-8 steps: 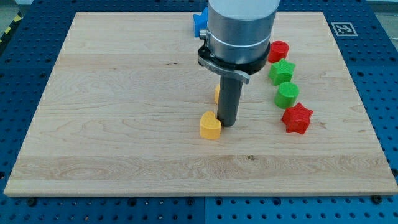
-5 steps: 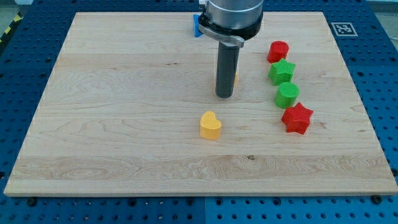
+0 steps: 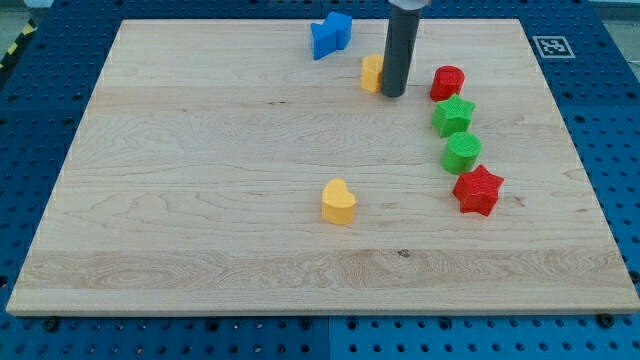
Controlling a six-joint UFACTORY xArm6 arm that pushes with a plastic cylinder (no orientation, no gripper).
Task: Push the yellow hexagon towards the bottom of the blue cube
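While the dark rod hangs straight down from the view's top edge, my tip (image 3: 393, 95) sits on the tabletop (image 3: 200, 170) just at the right side of the yellow hexagon (image 3: 371, 73) — touching or nearly so, can't tell which. No claw on this arm, only the rod, so nothing is held. Only the rod's lower part shows; the arm above is cut off. Yellow hexagon lies below and to the right of the blue cube (image 3: 339, 29), near it but apart. A second blue block (image 3: 322, 41) of unclear shape touches the cube's left. Right of the tip — red block (image 3: 447, 82), green star (image 3: 453, 116), green block (image 3: 462, 153), red star (image 3: 477, 190) in a column. Yellow heart (image 3: 338, 202) sits alone mid-board.
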